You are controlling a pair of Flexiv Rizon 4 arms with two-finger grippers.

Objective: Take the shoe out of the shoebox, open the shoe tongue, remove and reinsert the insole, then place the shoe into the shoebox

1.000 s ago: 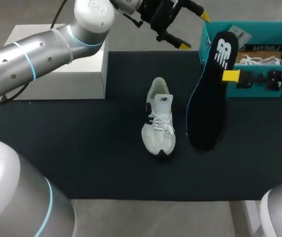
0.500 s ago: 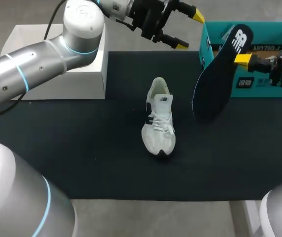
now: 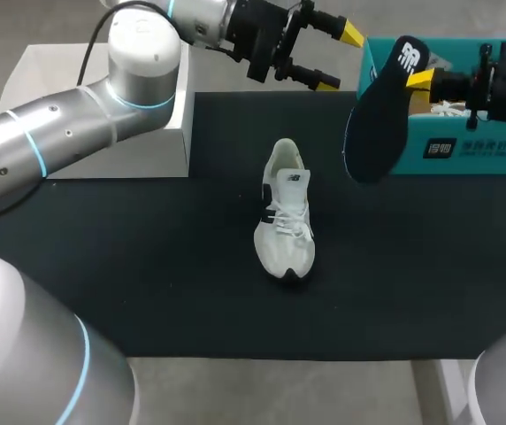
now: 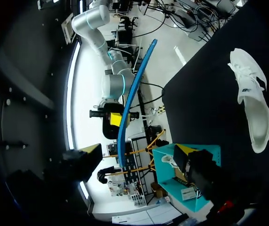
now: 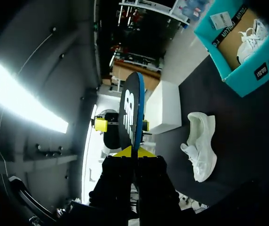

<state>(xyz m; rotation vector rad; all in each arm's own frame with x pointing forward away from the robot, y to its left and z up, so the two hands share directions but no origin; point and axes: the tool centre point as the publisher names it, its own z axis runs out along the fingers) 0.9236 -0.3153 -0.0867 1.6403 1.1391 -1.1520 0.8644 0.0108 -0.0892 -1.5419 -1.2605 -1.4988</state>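
Note:
A white shoe [image 3: 284,212] lies alone on the black mat [image 3: 147,266], toe toward the front edge; it also shows in both wrist views [image 4: 249,101] [image 5: 200,146]. My right gripper [image 3: 419,80] is shut on the heel end of a black insole [image 3: 377,124], which hangs in the air in front of the teal shoebox [image 3: 465,155]. In the right wrist view the insole [image 5: 130,110] stands with its logo showing between the fingers of that gripper [image 5: 132,151]. My left gripper [image 3: 337,57] hovers open above the mat's back edge, left of the insole [image 4: 133,94], holding nothing.
A second white shoe [image 5: 251,34] lies inside the open shoebox [image 5: 247,70] at the mat's back right. A white block [image 3: 103,106] stands at the back left, under my left arm. Bare mat surrounds the shoe on every side.
My right gripper has carried the insole back toward the shoebox. My left gripper has drifted slightly to the left, still open.

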